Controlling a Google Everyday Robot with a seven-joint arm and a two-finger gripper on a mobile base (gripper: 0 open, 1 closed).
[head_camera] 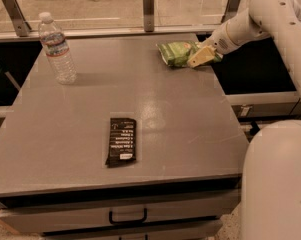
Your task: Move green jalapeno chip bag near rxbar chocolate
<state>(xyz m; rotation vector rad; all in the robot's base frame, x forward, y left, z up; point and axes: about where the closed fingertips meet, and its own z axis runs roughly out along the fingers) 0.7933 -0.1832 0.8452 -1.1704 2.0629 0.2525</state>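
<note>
The green jalapeno chip bag [177,53] lies flat at the far right of the grey table [190,119]. My gripper [200,57] sits over the bag's right end, its pale fingers low at the bag's near right corner. The white arm reaches in from the upper right. The rxbar chocolate [122,141] is a black bar with white text, lying lengthwise near the table's front edge, left of centre and far from the bag.
A clear plastic water bottle [56,49] stands upright at the far left of the table. A glass railing with metal posts [148,1] runs behind the table. A drawer handle [127,217] shows below the front edge. My white base [277,184] fills the lower right.
</note>
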